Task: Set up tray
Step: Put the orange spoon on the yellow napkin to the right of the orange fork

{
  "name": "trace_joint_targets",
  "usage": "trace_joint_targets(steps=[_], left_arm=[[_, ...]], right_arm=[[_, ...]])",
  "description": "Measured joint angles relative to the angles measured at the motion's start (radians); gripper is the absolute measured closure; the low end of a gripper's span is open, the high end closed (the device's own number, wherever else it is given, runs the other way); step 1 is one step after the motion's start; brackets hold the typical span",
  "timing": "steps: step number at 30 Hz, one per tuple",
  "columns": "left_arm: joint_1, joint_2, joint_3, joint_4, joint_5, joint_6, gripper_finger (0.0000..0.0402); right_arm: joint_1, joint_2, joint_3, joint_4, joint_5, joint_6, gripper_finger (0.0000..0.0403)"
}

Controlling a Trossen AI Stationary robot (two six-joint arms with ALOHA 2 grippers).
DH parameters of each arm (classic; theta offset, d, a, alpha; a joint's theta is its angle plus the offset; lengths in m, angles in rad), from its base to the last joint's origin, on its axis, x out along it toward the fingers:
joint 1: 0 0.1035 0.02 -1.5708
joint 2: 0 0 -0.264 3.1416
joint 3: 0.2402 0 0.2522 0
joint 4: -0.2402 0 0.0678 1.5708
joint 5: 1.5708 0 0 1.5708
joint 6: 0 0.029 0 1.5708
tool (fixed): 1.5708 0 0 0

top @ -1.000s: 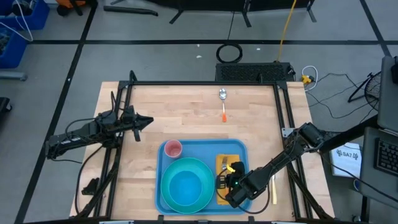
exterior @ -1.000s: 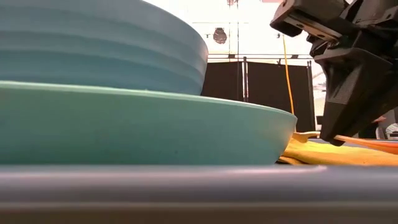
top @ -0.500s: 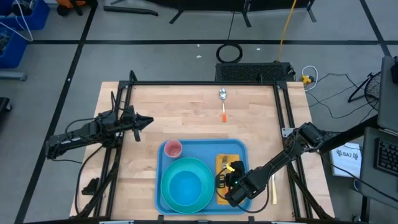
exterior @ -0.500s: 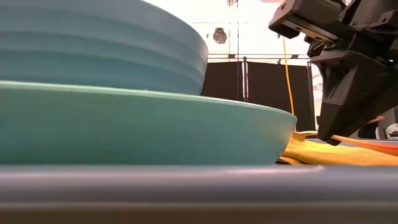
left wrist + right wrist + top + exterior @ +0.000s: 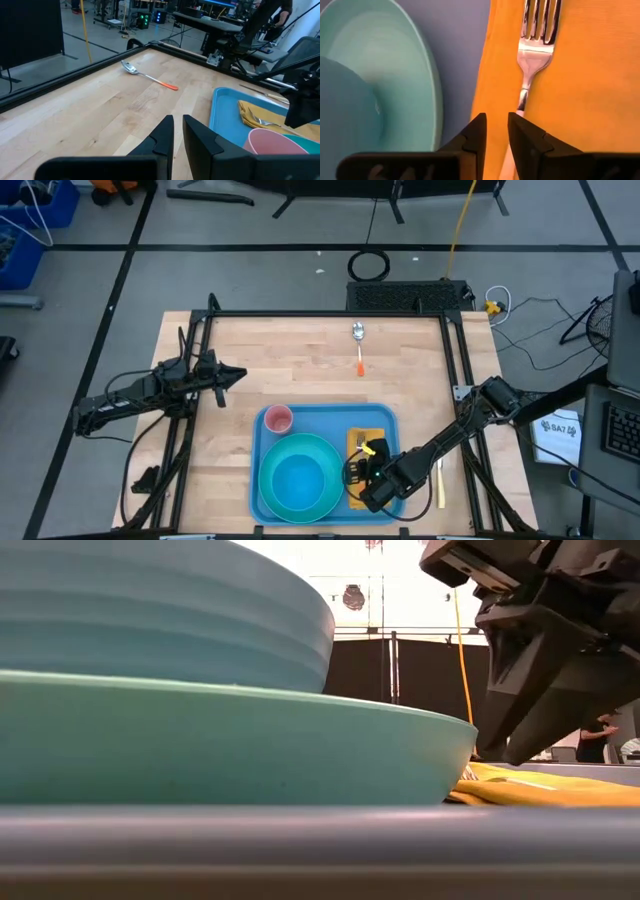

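The light-blue tray [image 5: 312, 420] lies at the table's near edge. On it are a teal plate [image 5: 333, 452] with a teal bowl [image 5: 298, 480] in it, a pink cup [image 5: 277, 418] and a yellow-orange napkin [image 5: 372, 423]. A fork [image 5: 532, 45] lies flat on the napkin [image 5: 590, 100], tines away from the wrist. My right gripper [image 5: 497, 125] hovers over the fork's handle, beside the plate [image 5: 420, 75], fingers a narrow gap apart. In the low view its fingertips [image 5: 505, 755] stand above the napkin. My left gripper [image 5: 238, 374] waits shut over the table's left side.
A spoon [image 5: 359, 347] with an orange handle lies on the bare wood toward the far edge, also in the left wrist view [image 5: 147, 76]. A pale, thin utensil [image 5: 438, 482] lies on the table right of the tray. Black frame rails run along the table's sides.
My right gripper has risen from the napkin and shifted toward the table's left, nearer the plate. The orange handle that stuck out at its fingertips in the low view no longer shows there. The left arm has kept still.
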Motion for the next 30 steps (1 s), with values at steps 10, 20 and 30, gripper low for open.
trace_joint_targets(steps=[10, 20, 30], left_arm=[[0.000, 0.000, 0.000, 0.000, 0.000, 0.000, 0.0360], [0.000, 0.000, 0.000, 0.000, 0.000, 0.000, 0.0360], [0.000, 0.000, 0.000, 0.000, 0.000, 0.000, 0.0360]], right_arm=[[-0.061, -0.106, -0.001, -0.101, 0.256, -0.300, 0.0328], [-0.251, -0.339, -0.040, -0.415, 0.356, -0.761, 0.0328], [-0.194, -0.924, -0.552, -0.213, 0.608, -0.811, 0.0328]])
